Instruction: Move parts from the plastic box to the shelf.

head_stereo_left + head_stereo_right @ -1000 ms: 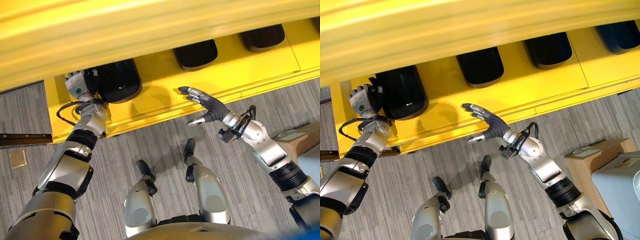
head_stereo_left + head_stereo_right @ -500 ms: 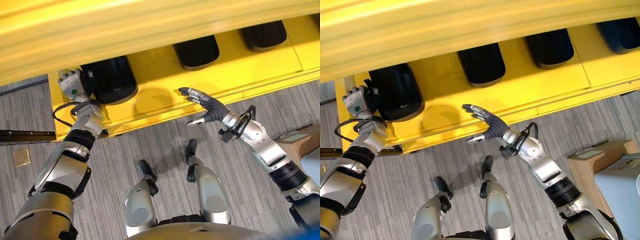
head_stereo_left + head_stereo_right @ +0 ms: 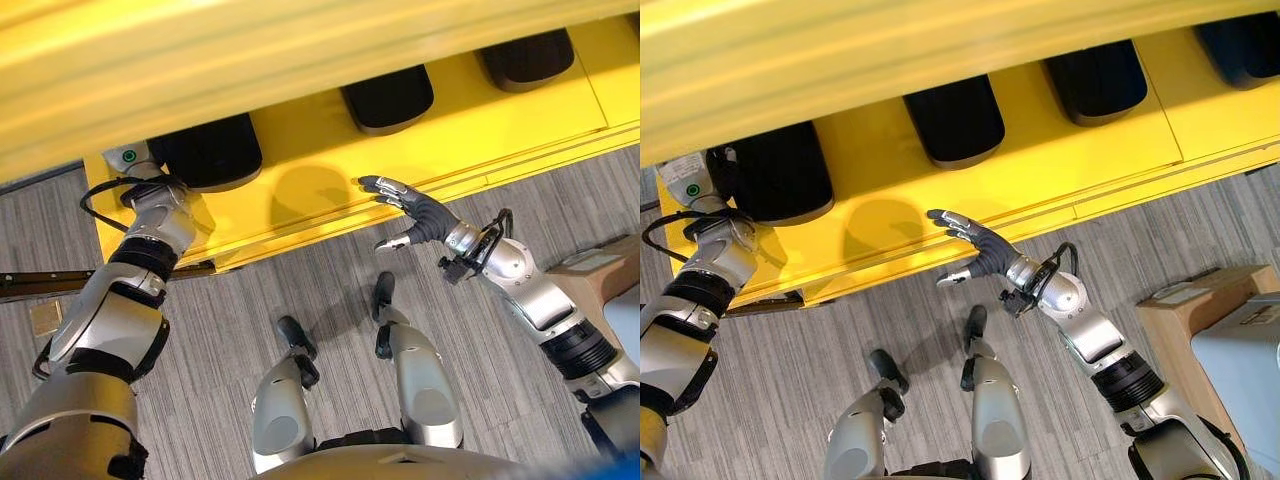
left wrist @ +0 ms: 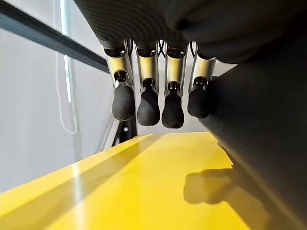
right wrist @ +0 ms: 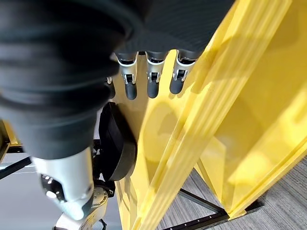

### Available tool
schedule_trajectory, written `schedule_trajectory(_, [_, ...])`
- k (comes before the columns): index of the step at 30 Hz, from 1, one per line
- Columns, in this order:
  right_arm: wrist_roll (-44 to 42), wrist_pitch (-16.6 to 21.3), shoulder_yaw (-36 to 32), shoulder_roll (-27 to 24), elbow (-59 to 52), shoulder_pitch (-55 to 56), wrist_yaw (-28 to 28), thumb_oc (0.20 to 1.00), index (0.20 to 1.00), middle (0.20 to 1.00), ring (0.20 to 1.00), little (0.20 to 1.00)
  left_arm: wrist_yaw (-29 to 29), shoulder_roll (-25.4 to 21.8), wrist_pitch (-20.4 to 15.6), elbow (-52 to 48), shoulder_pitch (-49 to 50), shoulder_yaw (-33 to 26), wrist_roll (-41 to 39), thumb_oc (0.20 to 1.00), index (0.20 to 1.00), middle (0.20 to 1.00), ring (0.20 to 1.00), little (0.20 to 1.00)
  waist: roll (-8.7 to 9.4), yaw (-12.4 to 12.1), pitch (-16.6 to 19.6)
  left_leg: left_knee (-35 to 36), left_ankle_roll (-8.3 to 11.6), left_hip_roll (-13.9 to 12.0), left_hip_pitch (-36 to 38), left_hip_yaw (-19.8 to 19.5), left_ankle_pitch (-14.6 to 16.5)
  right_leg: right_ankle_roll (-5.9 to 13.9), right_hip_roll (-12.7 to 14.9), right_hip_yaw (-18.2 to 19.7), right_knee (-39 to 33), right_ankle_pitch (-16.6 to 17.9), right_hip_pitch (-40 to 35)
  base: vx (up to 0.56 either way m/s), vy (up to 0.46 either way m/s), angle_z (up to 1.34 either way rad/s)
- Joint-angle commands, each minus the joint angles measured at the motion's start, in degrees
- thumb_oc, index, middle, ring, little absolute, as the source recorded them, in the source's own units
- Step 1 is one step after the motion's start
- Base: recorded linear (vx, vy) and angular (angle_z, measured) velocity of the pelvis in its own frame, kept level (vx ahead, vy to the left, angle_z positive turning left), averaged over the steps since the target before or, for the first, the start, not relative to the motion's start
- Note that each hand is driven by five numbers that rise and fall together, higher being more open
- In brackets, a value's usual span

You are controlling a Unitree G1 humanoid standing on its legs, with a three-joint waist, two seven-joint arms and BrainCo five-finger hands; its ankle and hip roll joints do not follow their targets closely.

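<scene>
**A:** Where was the part when you stopped the feed?

**B:** The leftmost black part (image 3: 205,152) sat on the yellow shelf (image 3: 300,195), partly tucked under the upper yellow level. Your left hand (image 3: 688,182) was just beside its left end. In the left wrist view the fingers (image 4: 148,103) hung straight down in a row above the shelf surface, with the part's dark bulk (image 4: 268,143) right next to them. Whether the thumb side touched the part I couldn't tell.

**A:** And your right hand?

**B:** The right hand (image 3: 415,215) hovered at the shelf's front edge, fingers spread and holding nothing. Three more black parts (image 3: 955,120) lay farther along the shelf. A cardboard box (image 3: 1180,310) stood on the grey floor (image 3: 250,290) to the right.
</scene>
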State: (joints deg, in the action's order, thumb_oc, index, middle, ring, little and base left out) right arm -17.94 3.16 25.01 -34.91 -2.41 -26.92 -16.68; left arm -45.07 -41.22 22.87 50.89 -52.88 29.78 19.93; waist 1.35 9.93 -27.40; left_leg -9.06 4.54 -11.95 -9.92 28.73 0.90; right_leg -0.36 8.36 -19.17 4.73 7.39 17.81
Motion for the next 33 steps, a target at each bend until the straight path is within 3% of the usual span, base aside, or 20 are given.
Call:
schedule_trajectory(1, [-2.7, 1.3, -0.3, -0.8, -1.6, -1.8, -0.2, 1.000, 1.000, 1.000, 1.000, 1.000, -1.3, -5.7, 1.9, -0.5, -2.1, 0.3, 1.9, 0.200, 0.200, 0.200, 0.200, 0.200, 1.40, 0.3, 2.3, -8.3, 0.86, -0.6, -6.9, -0.9, 0.3, 6.81, 1.6, 2.0, 7.9, -10.0, -0.3, 0.00, 0.000, 0.00])
schedule_trajectory(9, [-2.7, 1.4, 0.1, -0.8, -1.5, -1.9, 0.2, 1.000, 1.000, 1.000, 1.000, 1.000, -1.6, -5.3, 2.3, -0.6, -3.1, 0.5, -1.3, 0.200, 0.200, 0.200, 0.200, 0.200, 1.60, 0.3, 1.8, -8.5, 0.83, -0.6, -7.5, -1.0, 0.4, 6.81, 1.5, 2.1, 8.4, -10.1, 0.5, 0.01, 0.003, -0.04])
schedule_trajectory(14, [-2.2, 1.8, 0.3, -0.2, -0.7, -2.3, 0.8, 1.000, 1.000, 1.000, 1.000, 1.000, -3.2, -3.4, 4.1, -0.1, -2.2, -1.9, -7.7, 0.200, 0.200, 0.200, 0.200, 0.200, 2.08, 0.1, 1.2, -9.3, 1.00, -0.8, -8.4, -1.4, 0.3, 6.52, 1.1, 2.3, 9.1, -10.4, 1.3, 0.01, -0.001, 0.00])
schedule_trajectory(23, [-2.4, 1.4, 0.0, 0.0, -1.4, -1.9, 2.4, 1.000, 1.000, 1.000, 1.000, 1.000, -4.7, -2.0, 5.7, -0.6, -1.1, -3.8, -8.6, 0.200, 0.200, 0.200, 0.200, 0.200, 2.91, -0.3, 0.6, -9.6, 1.21, -1.0, -9.0, -1.4, 0.5, 6.50, 0.7, 2.4, 9.6, -10.3, 2.2, 0.00, -0.014, 0.01])
schedule_trajectory(25, [-2.6, 1.9, -0.1, -0.1, -1.0, -1.7, 2.4, 1.000, 1.000, 1.000, 1.000, 1.000, -6.2, -2.1, 5.4, -0.6, -1.1, -4.3, -8.5, 1.000, 1.000, 1.000, 1.000, 1.000, 3.21, -0.3, 0.6, -9.6, 1.25, -1.2, -8.9, -1.2, 0.6, 6.48, 0.7, 2.3, 9.5, -10.3, 2.1, 0.00, -0.038, 0.01])
schedule_trajectory(33, [-3.7, 2.1, 0.0, -0.3, -0.9, -1.2, 1.9, 1.000, 1.000, 1.000, 1.000, 1.000, -8.0, -2.8, 6.1, -1.6, -1.5, -3.6, -2.3, 1.000, 1.000, 1.000, 1.000, 1.000, 3.40, -0.2, 0.8, -9.7, 1.43, -1.5, -8.5, -0.8, 0.4, 6.49, 0.7, 2.2, 9.6, -10.4, 1.8, 0.00, -0.009, 0.00])
